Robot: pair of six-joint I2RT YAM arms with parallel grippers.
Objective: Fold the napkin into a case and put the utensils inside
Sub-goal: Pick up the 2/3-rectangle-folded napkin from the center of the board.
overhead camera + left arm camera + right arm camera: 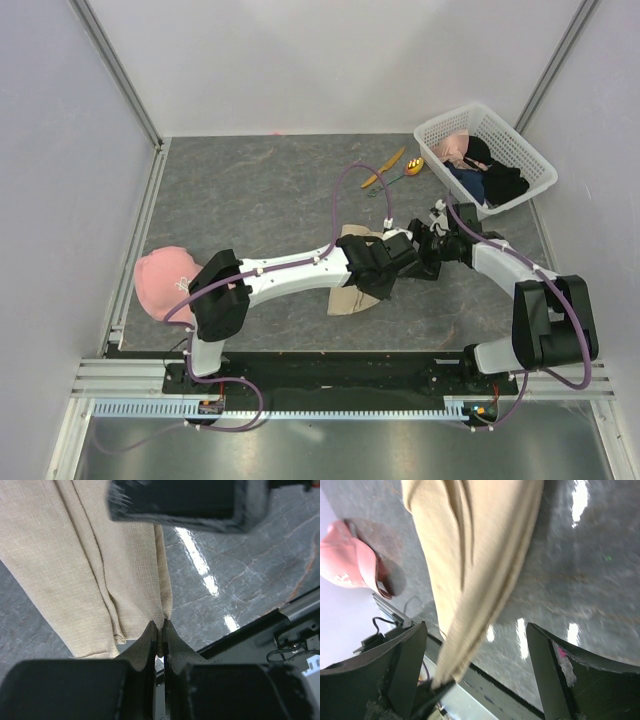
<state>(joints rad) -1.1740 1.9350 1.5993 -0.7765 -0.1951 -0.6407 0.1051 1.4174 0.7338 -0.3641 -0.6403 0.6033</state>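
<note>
I have the left gripper (161, 628) clamped on the napkin (75, 565). Its two fingers are pressed together with a thin hem of the cloth pinched between them. The right gripper (480, 672) stands wide apart, with nothing held. In its wrist view the napkin runs down between the two fingers and a corner reaches close to one of them, but I cannot tell whether it touches.

From above, the napkin lies in the middle of the worktop (250, 190), mostly hidden under the left arm. It is a narrow folded strip, and its long axis runs from the far side toward the bases. The pinched edge is on the side facing the right gripper, and both grippers meet just beside it. I judge the next fold turns on that edge: the left gripper carries it, and the right is close enough to take a corner.

The cloth is plain beige with a visible weave, lying in several lengthwise layers with soft creases. It looks limp and likely to sag.

The utensils, an orange knife (384, 168) and a spoon (405, 170), lie well apart from the napkin at the far side, nearer the right arm and near the white basket (530, 160). They are not yet inside.
</note>
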